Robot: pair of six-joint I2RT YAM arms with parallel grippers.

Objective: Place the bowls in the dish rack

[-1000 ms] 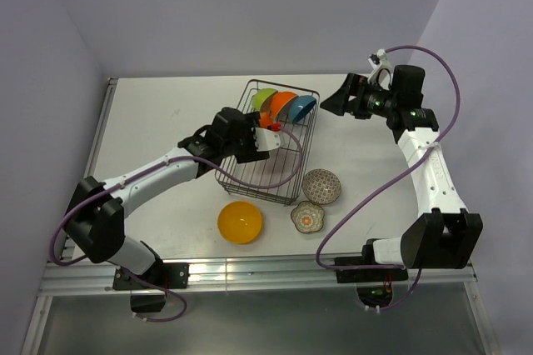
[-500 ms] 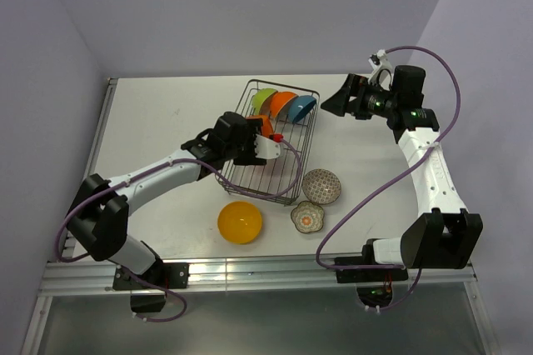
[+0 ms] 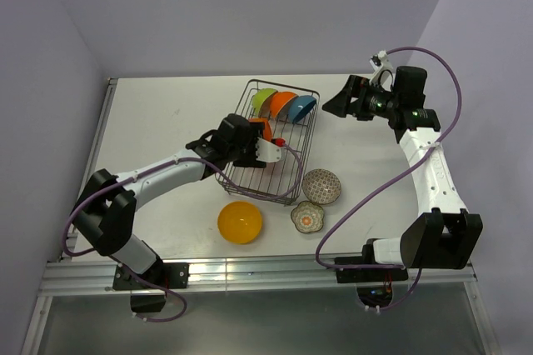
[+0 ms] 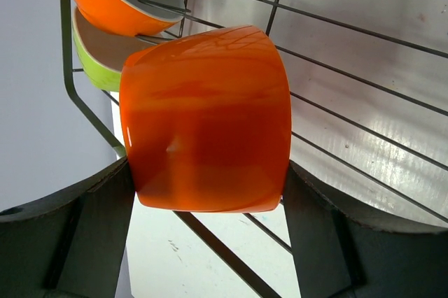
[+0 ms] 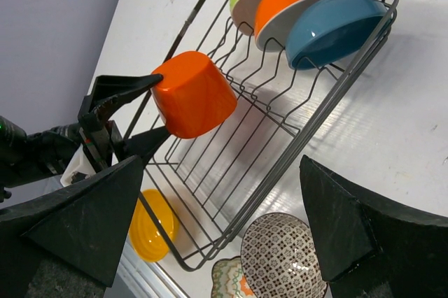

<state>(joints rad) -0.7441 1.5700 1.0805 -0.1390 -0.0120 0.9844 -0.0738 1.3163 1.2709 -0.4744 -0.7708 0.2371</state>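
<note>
The dark wire dish rack [image 3: 306, 148] stands mid-table. A green bowl [image 3: 263, 98], an orange white-inside bowl [image 3: 283, 104] and a blue bowl [image 3: 302, 108] stand on edge at its far end. My left gripper [image 3: 263, 135] is shut on a red-orange bowl [image 3: 259, 127] and holds it tilted over the rack's left side; it fills the left wrist view [image 4: 206, 119]. My right gripper [image 3: 333, 103] is open and empty, raised right of the rack. The yellow bowl [image 3: 240, 222], the grey-brown patterned bowl [image 3: 321, 186] and the floral bowl [image 3: 307, 217] lie on the table in front of the rack.
The table's left rail [image 3: 98, 130] and near rail [image 3: 250, 270] bound the surface. Purple cables [image 3: 358, 205] loop off both arms. In the right wrist view the rack wires [image 5: 329, 105] run below the held bowl [image 5: 194, 94].
My left gripper has come down slightly with the red-orange bowl over the rack. The right arm has not moved.
</note>
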